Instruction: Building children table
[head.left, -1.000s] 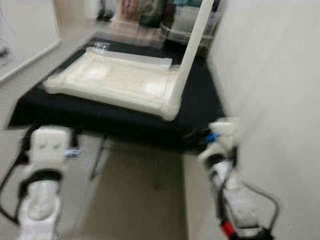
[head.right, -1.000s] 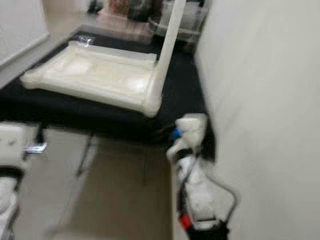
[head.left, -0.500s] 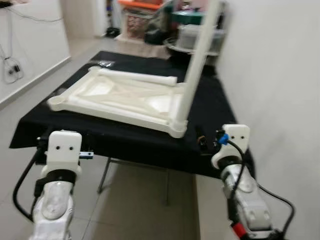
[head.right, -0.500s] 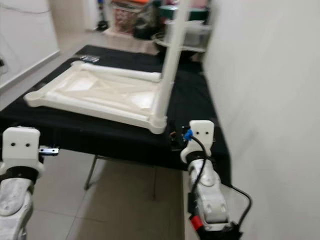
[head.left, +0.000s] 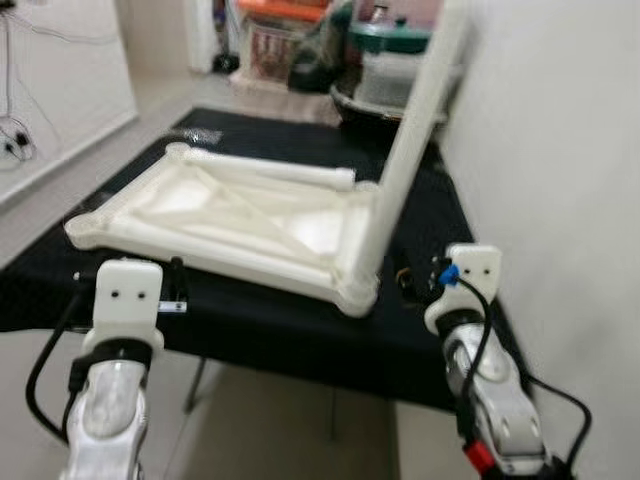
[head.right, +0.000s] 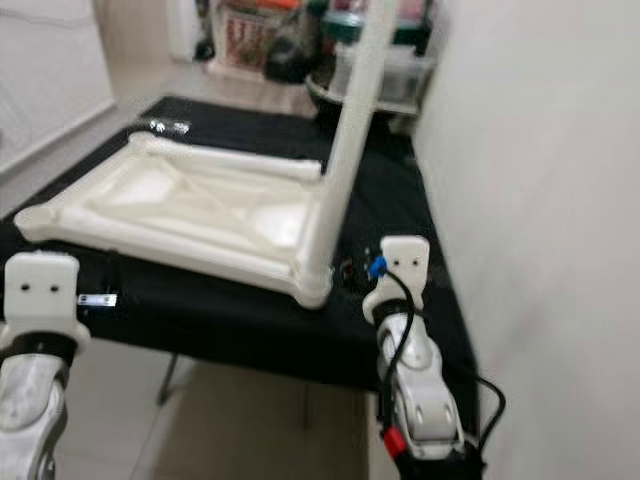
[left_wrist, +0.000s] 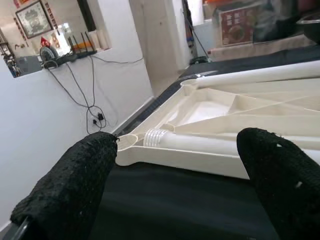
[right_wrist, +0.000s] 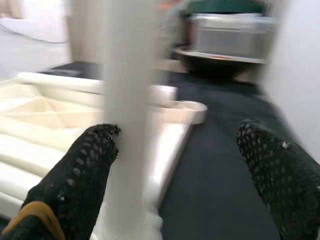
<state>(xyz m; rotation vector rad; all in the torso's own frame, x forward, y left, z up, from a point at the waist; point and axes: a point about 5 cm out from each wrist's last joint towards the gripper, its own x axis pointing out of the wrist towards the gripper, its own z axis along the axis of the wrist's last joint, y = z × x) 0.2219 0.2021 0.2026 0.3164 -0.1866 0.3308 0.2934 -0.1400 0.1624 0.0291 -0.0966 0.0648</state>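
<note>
Left eye view: an upturned white plastic tabletop (head.left: 230, 225) lies on a black-draped work table (head.left: 290, 325), one leg (head.left: 405, 165) standing upright in its near right corner socket and a loose leg (head.left: 270, 168) lying along its far edge. The left arm (head.left: 115, 340) and right arm (head.left: 475, 340) are raised at the table's near edge, on either side of the tabletop's near end.

Right eye view: the same scene, with storage bins and a round dish (head.right: 370, 85) beyond the table's far end and a pale wall (head.right: 540, 200) on the right.

Left wrist view: the left gripper (left_wrist: 180, 187) has its two black fingers (left_wrist: 75, 185) spread wide and holds nothing, facing the tabletop's near left corner socket (left_wrist: 127, 142), with a threaded leg end (left_wrist: 157, 137) lying beside that socket.

Right wrist view: the right gripper (right_wrist: 180, 170) is likewise spread and empty, one finger (right_wrist: 85, 170) just beside the upright leg (right_wrist: 127, 100), the other over black cloth
</note>
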